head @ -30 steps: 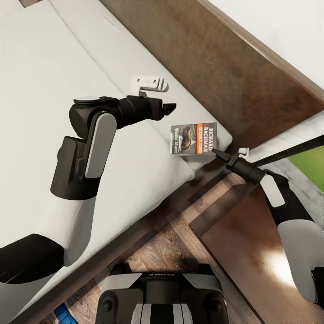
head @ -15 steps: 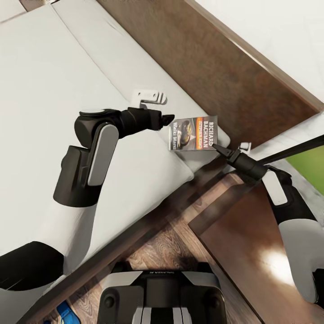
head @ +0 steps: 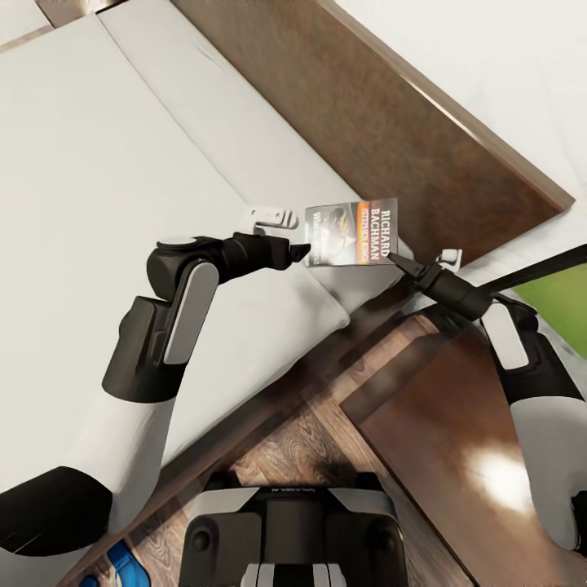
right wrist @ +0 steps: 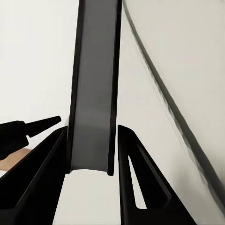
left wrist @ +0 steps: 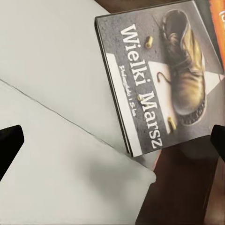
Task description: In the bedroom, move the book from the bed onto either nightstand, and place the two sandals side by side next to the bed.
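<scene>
The book (head: 352, 232), near the centre of the head view, carries white capitals "RICHARD BACHMAN" running sideways along its right part, beside an orange band whose smaller lettering is too small to read. In the left wrist view the same cover (left wrist: 161, 79), in the upper right of the frame, shows the white title "Wielki Marsz" next to a picture of a boot; a thin line of print beside it is illegible
</scene>
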